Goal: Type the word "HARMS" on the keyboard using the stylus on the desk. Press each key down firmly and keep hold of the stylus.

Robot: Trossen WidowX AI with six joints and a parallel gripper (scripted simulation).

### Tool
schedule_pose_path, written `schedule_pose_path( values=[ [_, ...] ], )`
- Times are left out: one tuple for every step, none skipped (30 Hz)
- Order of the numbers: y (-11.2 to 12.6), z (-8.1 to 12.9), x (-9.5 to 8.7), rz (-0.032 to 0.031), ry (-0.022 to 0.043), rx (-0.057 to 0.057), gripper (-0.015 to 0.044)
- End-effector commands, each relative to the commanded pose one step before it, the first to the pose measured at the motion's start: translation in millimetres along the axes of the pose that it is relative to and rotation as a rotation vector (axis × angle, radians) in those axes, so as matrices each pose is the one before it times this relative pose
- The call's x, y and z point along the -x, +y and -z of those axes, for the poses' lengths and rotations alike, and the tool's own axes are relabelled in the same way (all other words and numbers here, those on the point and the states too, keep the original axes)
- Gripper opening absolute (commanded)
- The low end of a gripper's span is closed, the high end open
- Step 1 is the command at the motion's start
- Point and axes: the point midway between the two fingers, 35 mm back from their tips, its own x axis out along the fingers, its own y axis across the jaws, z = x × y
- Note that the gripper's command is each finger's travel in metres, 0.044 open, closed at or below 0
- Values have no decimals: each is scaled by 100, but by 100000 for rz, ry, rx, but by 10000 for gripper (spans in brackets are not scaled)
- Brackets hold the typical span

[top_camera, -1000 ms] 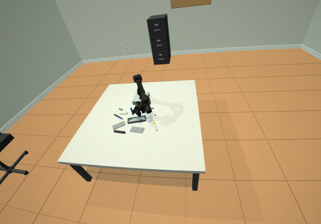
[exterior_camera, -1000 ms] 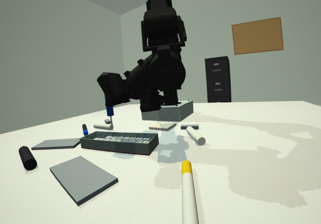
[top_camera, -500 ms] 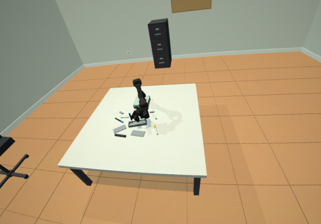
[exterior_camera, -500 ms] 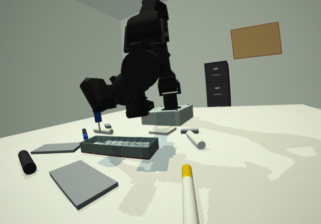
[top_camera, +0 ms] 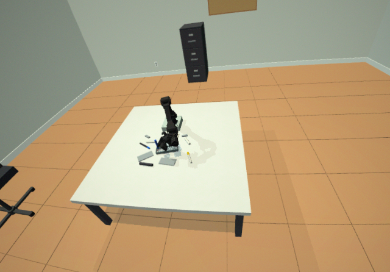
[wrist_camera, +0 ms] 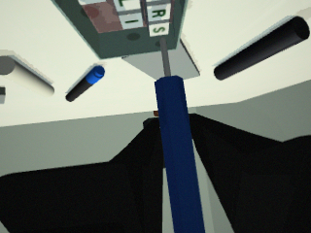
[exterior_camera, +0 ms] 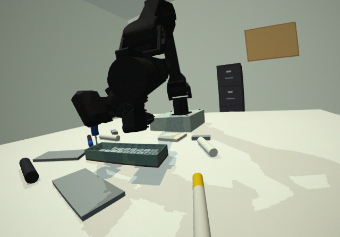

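The black tool (exterior_camera: 94, 124) is closed tight on the blue stylus (wrist_camera: 178, 155). The stylus points straight down from the tool, and its thin grey tip (wrist_camera: 164, 57) reaches the corner of the keyboard (exterior_camera: 128, 159). In the wrist view the tip sits right at the key marked "S" (wrist_camera: 157, 30), though whether it touches the key cannot be told. Past the S, away from the tool, is a key marked "R" (wrist_camera: 156, 14). Next to these are a key with "I" (wrist_camera: 129, 20) and one with "L" (wrist_camera: 127, 4). The other keys are too small or cut off to read.

The keyboard is a dark green box with white keys on top. It lies flat on the white surface (exterior_camera: 274, 152), right under the tool.

Close to the tool on one side lies a black pen with a blue cap (wrist_camera: 86, 84). On the other side lies a plain black tube (wrist_camera: 262, 48). A flat grey pad (wrist_camera: 182, 60) lies under the stylus, just beside the keyboard's end.

In the exterior view, another flat grey pad (exterior_camera: 87, 192) lies on the near side of the keyboard. A white pen with a yellow cap (exterior_camera: 200, 204) lies farther from the tool. A short white tube (exterior_camera: 207, 146) lies beyond the other end of the keyboard. The arm stands on a grey block (exterior_camera: 192, 121) behind the tool.

By the wall stand a black drawer cabinet (exterior_camera: 230, 87) and a brown board (exterior_camera: 271, 41).
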Motion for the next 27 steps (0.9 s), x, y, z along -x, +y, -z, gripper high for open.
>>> schedule_pose_path(
  values=[
    [62,-218,-207,43,542,493,26],
    [7,-89,-60,0,1,1,53],
    [0,-17,-10,0,0,0,79],
    [0,-35,-20,0,0,0,81],
    [0,16,9,0,0,0,81],
    [0,-15,-9,0,0,0,81],
    [0,-32,-18,0,0,0,81],
    [0,-38,-22,0,0,0,81],
    [0,-52,-30,0,0,0,81],
    [0,-67,-39,0,0,0,81],
    [1,-85,-49,0,0,1,81],
    [1,-89,-51,0,0,1,81],
    [1,-65,-37,0,0,0,81],
    [0,-49,-28,0,0,0,81],
    [0,-64,-37,0,0,0,81],
    [0,-61,-35,0,0,0,81],
    [0,-48,-28,0,0,0,81],
    [0,-64,-37,0,0,0,81],
    [0,-62,-35,0,0,0,81],
    [0,-22,-13,0,0,0,81],
    [0,0,0,0,0,0,81],
    [0,-19,-11,0,0,0,81],
    [0,-31,-18,0,0,0,81],
    [0,-47,-27,0,0,0,81],
    [0,-70,-40,0,0,0,81],
    [0,-50,-29,0,0,0,81],
    [0,-55,-32,0,0,0,81]
  ],
)
